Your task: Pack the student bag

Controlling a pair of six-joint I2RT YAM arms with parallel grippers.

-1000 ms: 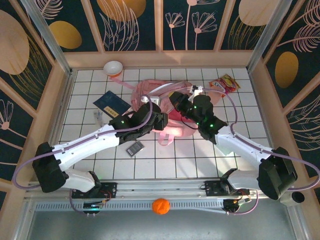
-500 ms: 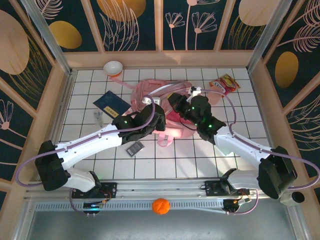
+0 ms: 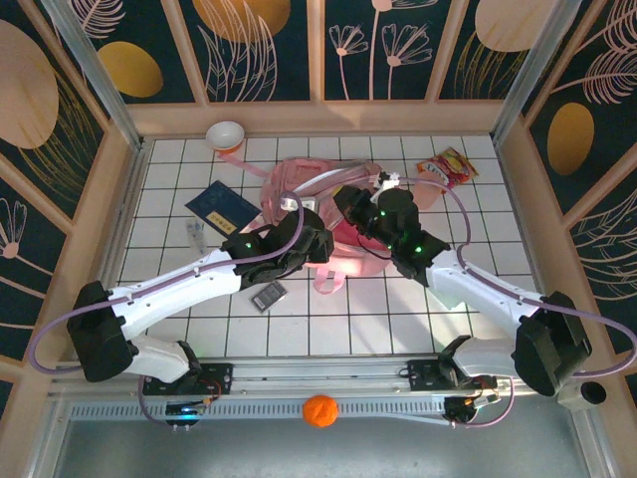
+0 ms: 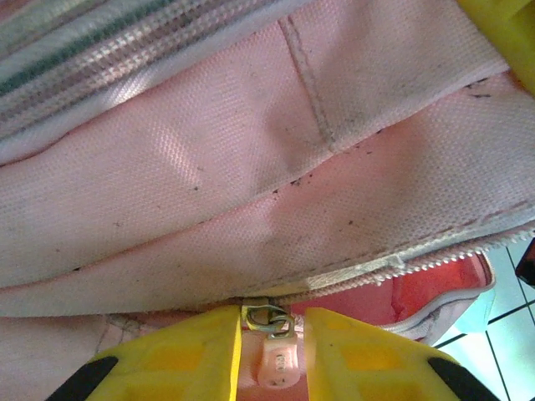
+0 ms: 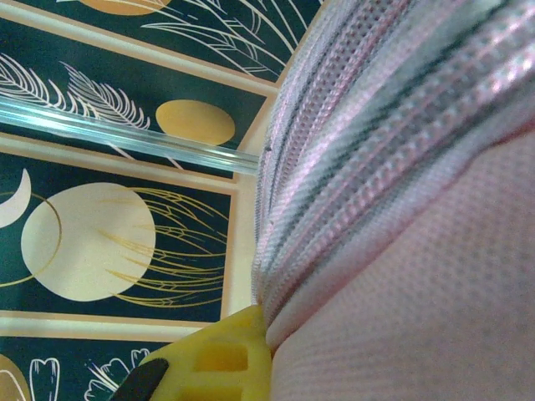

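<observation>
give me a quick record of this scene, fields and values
bag: pink, mid table, under both arms
zip: partly open, red lining showing
left gripper: slightly open, zip pull between the jaws
right gripper: shut on bag fabric
around bag: blue book, bowl, snack packet

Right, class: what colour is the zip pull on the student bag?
The zip pull is pale pink, matching the student bag; left wrist view shows it best.
</observation>
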